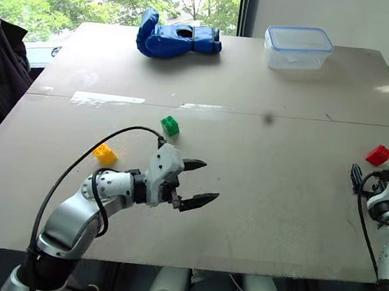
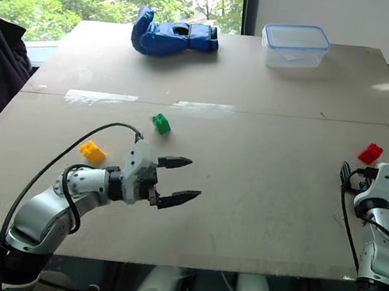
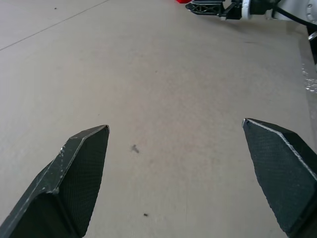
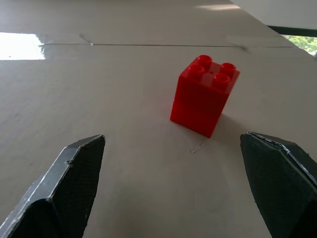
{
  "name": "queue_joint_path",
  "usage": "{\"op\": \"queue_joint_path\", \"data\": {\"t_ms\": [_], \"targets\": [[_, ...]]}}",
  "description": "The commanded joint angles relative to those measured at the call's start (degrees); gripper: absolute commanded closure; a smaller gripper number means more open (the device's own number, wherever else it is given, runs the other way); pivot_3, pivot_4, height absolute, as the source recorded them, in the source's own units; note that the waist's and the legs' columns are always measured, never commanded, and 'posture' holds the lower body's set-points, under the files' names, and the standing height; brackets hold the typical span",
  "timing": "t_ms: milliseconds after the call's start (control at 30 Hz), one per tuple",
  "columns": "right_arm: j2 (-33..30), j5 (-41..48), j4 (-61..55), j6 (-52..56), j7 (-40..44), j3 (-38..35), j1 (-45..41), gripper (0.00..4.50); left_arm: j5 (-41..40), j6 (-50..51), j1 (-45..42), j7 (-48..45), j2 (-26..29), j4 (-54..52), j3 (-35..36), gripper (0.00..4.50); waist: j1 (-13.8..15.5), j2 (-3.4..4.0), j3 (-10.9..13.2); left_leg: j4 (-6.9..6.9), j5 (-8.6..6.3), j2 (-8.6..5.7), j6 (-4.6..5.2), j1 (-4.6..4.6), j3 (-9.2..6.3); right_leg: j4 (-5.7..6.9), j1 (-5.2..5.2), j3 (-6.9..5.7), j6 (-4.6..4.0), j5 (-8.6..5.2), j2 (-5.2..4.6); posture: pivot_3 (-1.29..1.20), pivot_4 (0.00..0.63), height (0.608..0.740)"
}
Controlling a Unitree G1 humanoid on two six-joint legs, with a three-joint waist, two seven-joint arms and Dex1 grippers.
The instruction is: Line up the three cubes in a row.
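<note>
The red cube (image 4: 204,95) is a glossy block, taller than it is wide, with four round studs on top and a seam round its middle; it stands upright on the table (image 1: 280,197), alone. The green cube (image 1: 170,125) and yellow cube (image 1: 105,154) are studded blocks of the same small sort. Taking the green cube as landmark: the yellow one lies nearer the robot and to its left, close by; the red one sits well apart, far to its right, near the table's right edge. All three are apart, none touching.

The left gripper (image 1: 197,183) hangs just on the robot's side of the green cube, jaws spread wide, holding nothing. The right gripper (image 4: 173,186) faces the red cube from just short of it, jaws wide apart, not touching it.

Far beyond the green cube lie a glove (image 1: 177,38) and a box (image 1: 298,48).
</note>
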Motion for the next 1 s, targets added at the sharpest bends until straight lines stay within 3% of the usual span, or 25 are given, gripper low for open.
{"op": "queue_joint_path", "data": {"t_ms": [33, 367, 667, 767, 933, 1000], "targets": [[0.93, -1.40, 3.35, 0.89, -6.33, -1.63, -5.91, 0.00, -3.92, 4.02, -7.11, -2.24, 0.13, -1.15, -0.82, 0.09, -0.08, -0.04, 0.03, 0.07, 0.00, -0.01, 0.00, -0.03, -0.01, 0.02, -0.01, -0.03, 0.01, 0.01, 0.02, 0.00, 0.150, 0.740], [1.21, -3.26, 15.28, -4.78, -9.27, -1.65, -15.51, 0.00, 0.36, 4.04, -16.11, -1.29, -1.51, 2.68, -4.36, 0.09, -0.25, -0.02, 0.02, 0.09, 0.02, -0.14, 0.02, -0.01, 0.05, 0.08, -0.01, 0.02, 0.03, 0.02, 0.06, 0.00, 0.150, 0.740], [1.90, -4.13, 18.64, -7.91, -11.36, -1.12, -16.91, 0.00, 0.41, 3.56, -18.89, -1.91, -2.90, 3.46, -5.04, 0.09, -0.29, -0.02, 0.02, 0.15, 0.02, -0.13, 0.02, 0.01, 0.05, 0.20, -0.01, 0.04, 0.03, 0.02, 0.06, 0.00, 0.150, 0.740], [2.23, -4.32, 18.57, -8.97, -11.43, -1.03, -16.64, 0.84, 0.63, 3.42, -18.83, -2.04, -2.85, 3.27, -4.96, 0.06, -0.33, -0.02, 0.02, 0.15, 0.02, -0.13, 0.02, 0.02, 0.08, 0.23, -0.01, 0.07, 0.03, 0.03, 0.06, 0.00, 0.150, 0.740], [2.52, -4.54, 20.78, -10.41, -11.08, -0.81, -17.41, 3.19, 1.15, 3.14, -18.27, -2.09, -3.18, 3.38, -5.27, 0.06, -0.36, -0.02, 0.02, 0.21, 0.02, -0.13, 0.02, 0.04, 0.09, 0.30, -0.01, 0.09, 0.03, 0.03, 0.07, 0.00, 0.150, 0.740], [2.39, -4.53, 21.56, -10.79, -10.99, -0.81, -17.68, 3.24, 1.30, 3.12, -18.14, -2.00, -3.23, 3.28, -5.19, 0.06, -0.40, -0.02, 0.02, 0.24, 0.02, -0.13, 0.02, 0.04, 0.11, 0.35, -0.01, 0.11, 0.03, 0.03, 0.07, 0.00, 0.150, 0.740]]}}
